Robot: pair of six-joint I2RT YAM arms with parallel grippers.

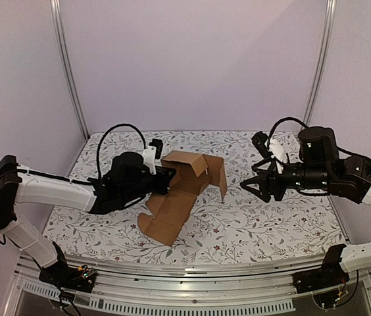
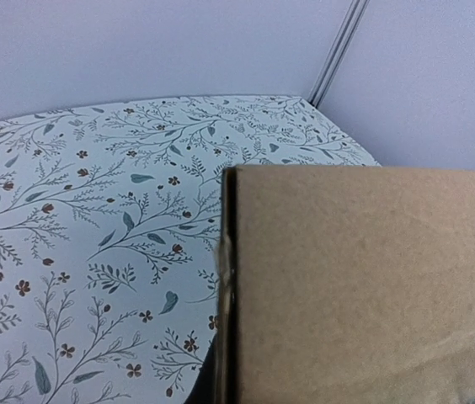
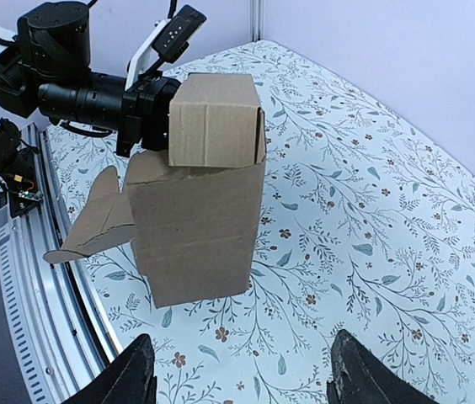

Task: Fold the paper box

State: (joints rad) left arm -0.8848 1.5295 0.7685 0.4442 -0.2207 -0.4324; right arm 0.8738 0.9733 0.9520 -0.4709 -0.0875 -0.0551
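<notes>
The paper box is a brown, partly folded carton held above the floral table, with upright walls and a long flap reaching toward the near edge. My left gripper is shut on the box's left upper panel. In the left wrist view the cardboard fills the right side, and only a thin dark finger edge shows against it. My right gripper is open and empty, off to the right of the box. In the right wrist view its fingers stand wide apart, the box ahead, held by the left gripper.
The floral tablecloth covers the table. A metal rail runs along the near edge. Pale walls with corner posts close in the back and sides. The left arm's black cable loops above its wrist.
</notes>
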